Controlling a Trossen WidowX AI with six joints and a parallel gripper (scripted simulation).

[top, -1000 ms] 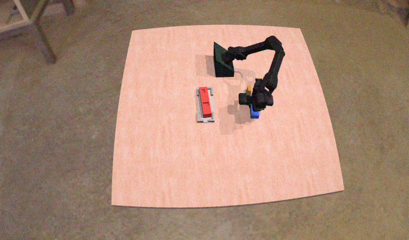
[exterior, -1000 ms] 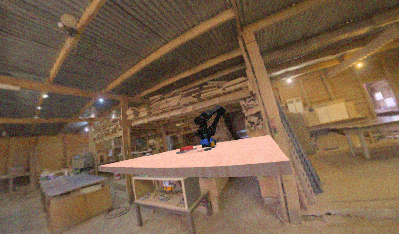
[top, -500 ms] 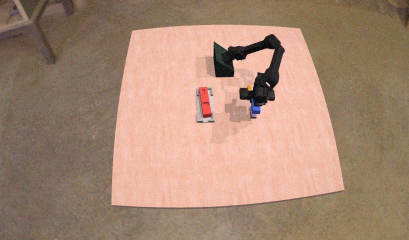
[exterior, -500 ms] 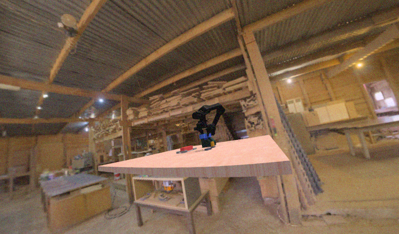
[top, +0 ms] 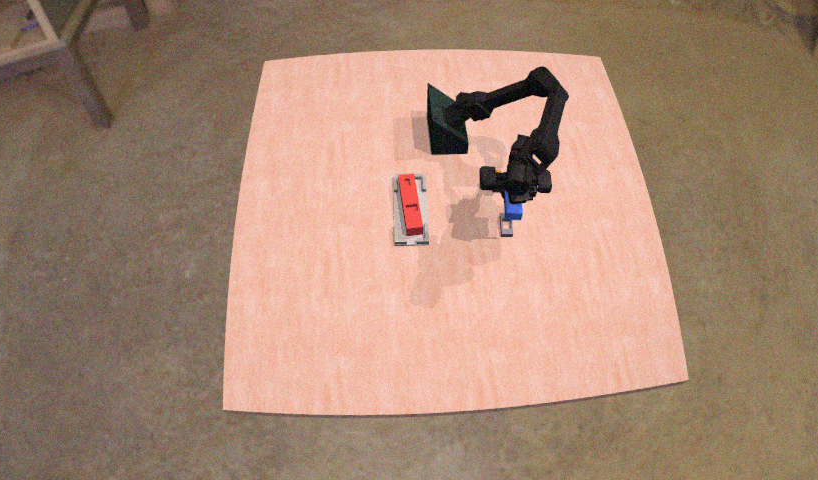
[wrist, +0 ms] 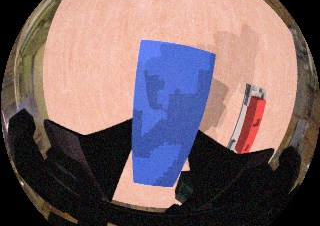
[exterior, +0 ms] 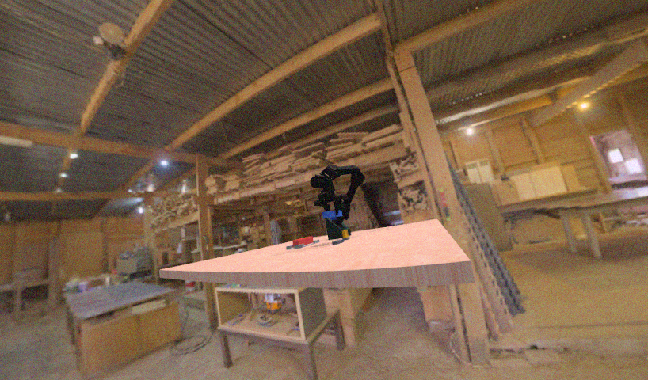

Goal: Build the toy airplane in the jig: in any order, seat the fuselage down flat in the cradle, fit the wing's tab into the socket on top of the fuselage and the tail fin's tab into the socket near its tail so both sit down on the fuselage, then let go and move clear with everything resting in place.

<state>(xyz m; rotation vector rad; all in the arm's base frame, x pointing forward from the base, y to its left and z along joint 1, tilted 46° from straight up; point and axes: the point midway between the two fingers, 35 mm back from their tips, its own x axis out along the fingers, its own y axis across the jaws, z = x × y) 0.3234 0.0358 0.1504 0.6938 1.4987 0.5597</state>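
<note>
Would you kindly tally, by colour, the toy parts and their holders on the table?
Red: 1, the fuselage, lying in the cradle.
Blue: 1, the wing, gripped in the pincer.
Orange: 1, the tail fin.
Grey: 3, the cradle and two small stands.
Total: 6
</note>
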